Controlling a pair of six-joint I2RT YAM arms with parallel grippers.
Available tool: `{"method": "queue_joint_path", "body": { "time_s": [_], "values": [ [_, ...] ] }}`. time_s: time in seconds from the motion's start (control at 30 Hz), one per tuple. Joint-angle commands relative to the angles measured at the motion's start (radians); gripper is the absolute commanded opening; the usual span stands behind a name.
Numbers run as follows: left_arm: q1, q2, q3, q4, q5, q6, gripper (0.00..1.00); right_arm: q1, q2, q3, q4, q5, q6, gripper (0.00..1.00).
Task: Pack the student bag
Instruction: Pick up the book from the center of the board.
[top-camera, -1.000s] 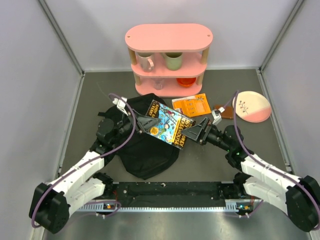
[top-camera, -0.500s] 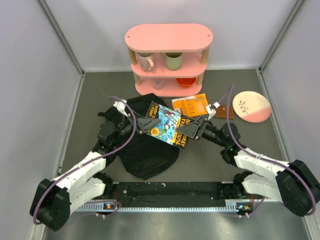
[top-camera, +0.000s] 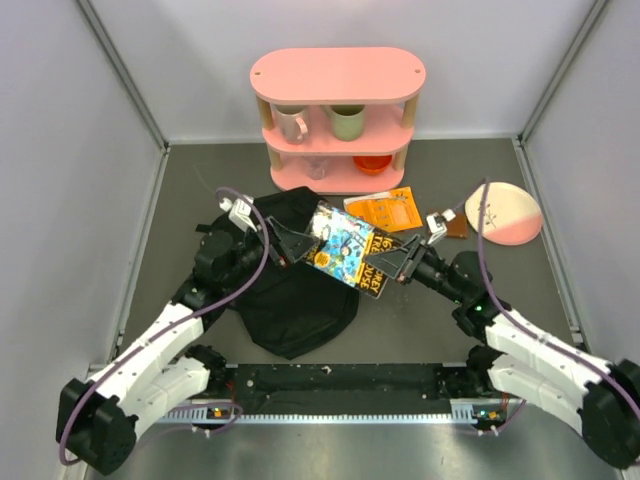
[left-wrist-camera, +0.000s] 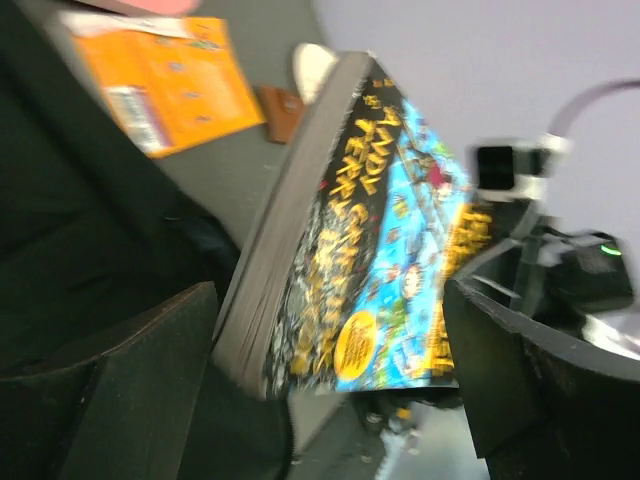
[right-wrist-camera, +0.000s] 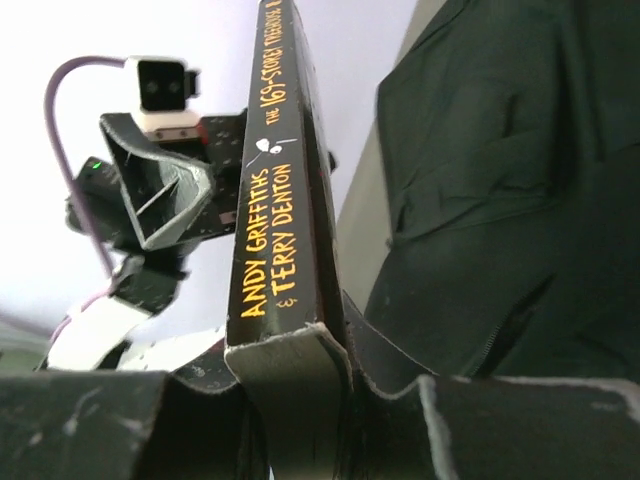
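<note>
The student bag (top-camera: 290, 310) lies floppy and black on the table, between the arms. A colourful thick book (top-camera: 350, 250) hangs tilted above the bag's upper right part. My right gripper (top-camera: 405, 262) is shut on the book's right end; in the right wrist view the spine (right-wrist-camera: 275, 200) stands clamped between the fingers (right-wrist-camera: 300, 380), with the bag (right-wrist-camera: 500, 180) beyond. My left gripper (top-camera: 290, 243) is open at the book's left end. In the left wrist view the book (left-wrist-camera: 380, 230) sits between the spread fingers (left-wrist-camera: 330, 370).
An orange booklet (top-camera: 385, 208) lies behind the book, next to a small brown item (top-camera: 450, 222) and a pink-and-white plate (top-camera: 505, 212). A pink shelf (top-camera: 338, 75) with mugs stands at the back. Grey walls close in both sides.
My left gripper has opened and let go of the book. My right gripper has closed on the book's right end, and the book has shifted slightly right.
</note>
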Motion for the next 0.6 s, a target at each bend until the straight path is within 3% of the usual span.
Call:
{"method": "queue_joint_path", "body": {
  "time_s": [0.0,0.1,0.27,0.43,0.57],
  "values": [
    [0.0,-0.022,0.197,-0.616,-0.236,0.379,0.98,0.007,-0.283,0.039,-0.403,0.309,-0.128,0.0],
    [-0.003,-0.009,0.269,-0.818,-0.301,0.51,0.99,0.005,-0.432,0.052,-0.687,0.536,-0.131,0.0],
    [-0.058,-0.049,0.254,-0.819,-0.272,0.57,0.99,0.005,-0.689,0.055,-0.954,0.807,-0.092,0.0],
    [-0.354,0.049,0.301,-0.88,-0.514,0.612,0.99,0.004,-0.721,0.085,-1.07,0.878,-0.09,0.0],
    [-0.464,0.109,0.308,-0.871,-0.519,0.6,0.99,0.002,-0.648,0.13,-1.094,0.863,-0.102,0.0]
  ]
}}
